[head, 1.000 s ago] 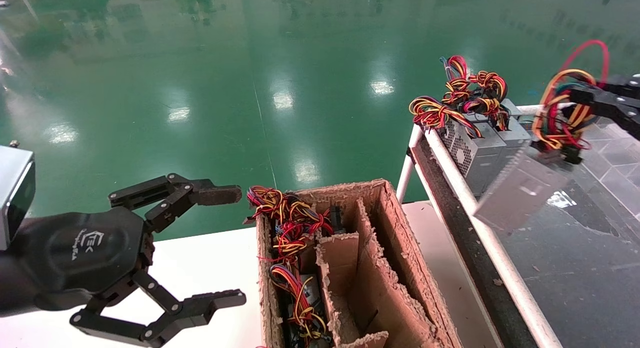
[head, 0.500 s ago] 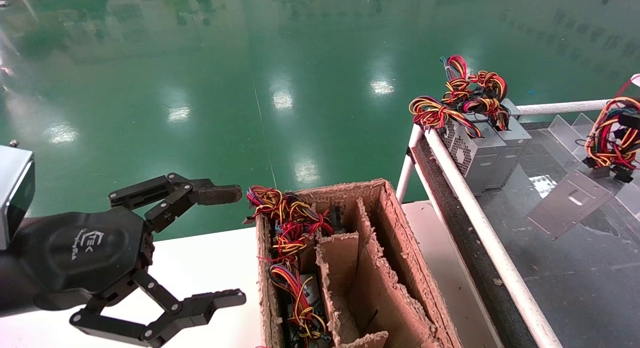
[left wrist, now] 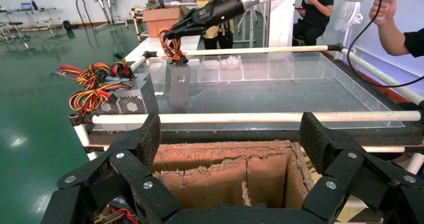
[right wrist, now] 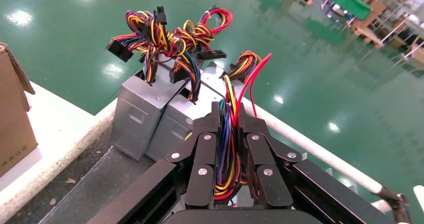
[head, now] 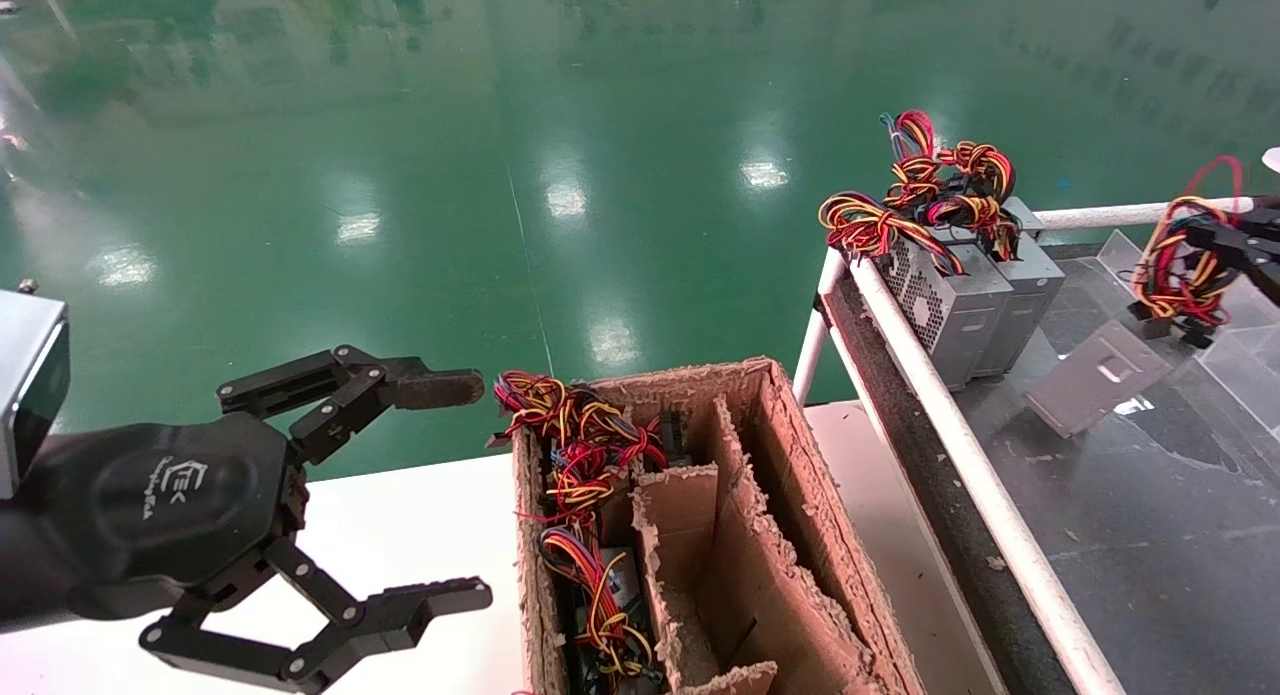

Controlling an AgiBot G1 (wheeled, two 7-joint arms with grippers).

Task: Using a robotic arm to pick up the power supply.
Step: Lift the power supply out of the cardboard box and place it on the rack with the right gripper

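Note:
My right gripper (head: 1218,237) is at the far right, over the dark tray (head: 1150,565), and is shut on the red, yellow and black wire bundle (right wrist: 226,149) of a power supply. The grey metal box of that power supply (head: 1097,377) hangs tilted below the wires, low over the tray; I cannot tell if it touches. From the left wrist view the same box (left wrist: 178,84) shows upright under the right gripper (left wrist: 171,35). My left gripper (head: 472,490) stays open at the lower left, beside the cardboard box, holding nothing.
A torn cardboard box (head: 790,445) with dividers holds more wired supplies (head: 585,455) in its left compartment. Two other grey supplies (head: 965,300) stand at the tray's far corner. A white rail (head: 985,490) edges the tray. Clear partitions (left wrist: 250,69) line its far side.
The held power supply travelled right across the tray, then swung back a little to the left. The left arm has not moved.

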